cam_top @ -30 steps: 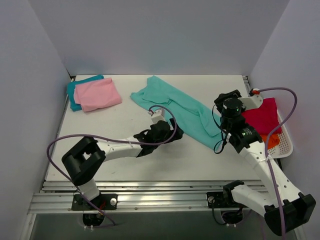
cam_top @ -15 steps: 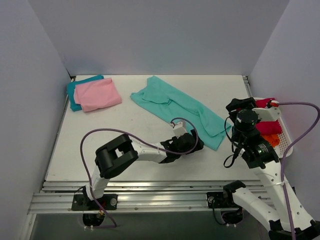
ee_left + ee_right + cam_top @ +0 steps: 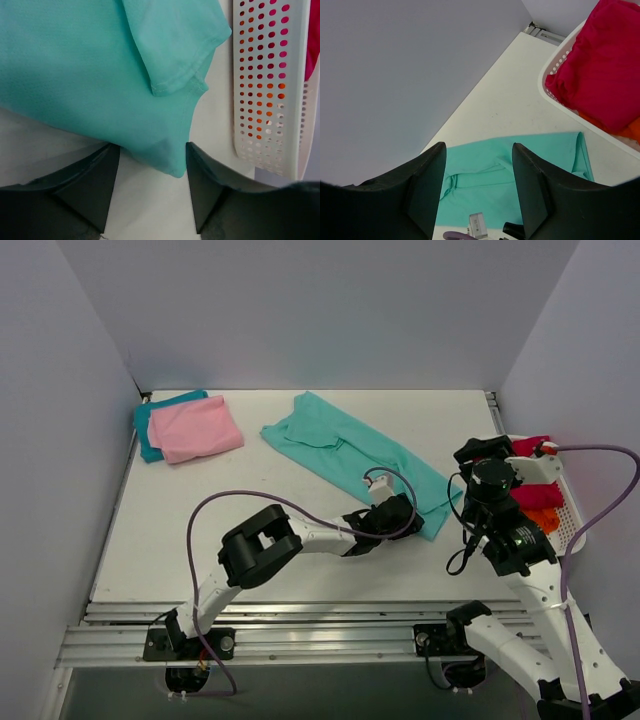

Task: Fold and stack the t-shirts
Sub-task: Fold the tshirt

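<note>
I see my left gripper (image 3: pixel 152 150) partly open, low over the counter (image 3: pixel 250 510), jaws either side of the mint green t-shirt's (image 3: pixel 345 455) near corner, not pinching it. My right gripper (image 3: pixel 479 147) hangs open and empty beside the basket (image 3: pixel 572 525).

We see soft, even light from above, bright but without glare on the white table (image 3: pixel 200 520). Shadows beneath the arms are faint, with blurred edges. The overhead view is sharp throughout. In the left wrist view the mint green t-shirt (image 3: pixel 75 75) shows crisp stitching, while the dark fingers (image 3: pixel 85 190) at the bottom edge are out of focus.
</note>
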You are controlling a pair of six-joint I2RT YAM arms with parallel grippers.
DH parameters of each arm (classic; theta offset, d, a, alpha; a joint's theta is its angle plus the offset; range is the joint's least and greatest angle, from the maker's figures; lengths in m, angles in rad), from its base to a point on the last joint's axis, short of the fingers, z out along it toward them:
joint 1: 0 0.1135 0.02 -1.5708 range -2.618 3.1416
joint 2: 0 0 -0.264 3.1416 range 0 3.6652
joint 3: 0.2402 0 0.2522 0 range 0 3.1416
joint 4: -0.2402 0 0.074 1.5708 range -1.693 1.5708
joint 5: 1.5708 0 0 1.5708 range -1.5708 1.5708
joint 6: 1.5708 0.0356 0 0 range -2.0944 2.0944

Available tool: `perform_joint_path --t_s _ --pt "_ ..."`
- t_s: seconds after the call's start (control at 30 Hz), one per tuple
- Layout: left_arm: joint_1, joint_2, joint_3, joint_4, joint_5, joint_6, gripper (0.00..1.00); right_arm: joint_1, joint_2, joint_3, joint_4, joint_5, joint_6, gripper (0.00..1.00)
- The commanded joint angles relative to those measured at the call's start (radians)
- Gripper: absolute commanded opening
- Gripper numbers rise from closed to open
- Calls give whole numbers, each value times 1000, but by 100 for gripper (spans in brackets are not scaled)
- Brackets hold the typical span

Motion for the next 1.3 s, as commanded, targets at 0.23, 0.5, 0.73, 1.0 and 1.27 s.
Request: perform_joint_path --t_s 0.23,0.5,0.73,1.0,1.27 --pt "36 78 68 -52 89 3 20 0 -20 -17 28 61 -16 52" --pt "88 8 -101 20 75 54 2 -2 -19 -27 34 56 -13 51" --pt "184 -289 -618 123 -17 59 2 -2 23 -53 103 4 -5 51" --pt "211 -609 -981 -14 -220 28 2 14 124 -60 164 -65 -5 49" --pt "205 -916 -1104 -357 -319 -82 3 55 141 -121 245 -137 7 49"
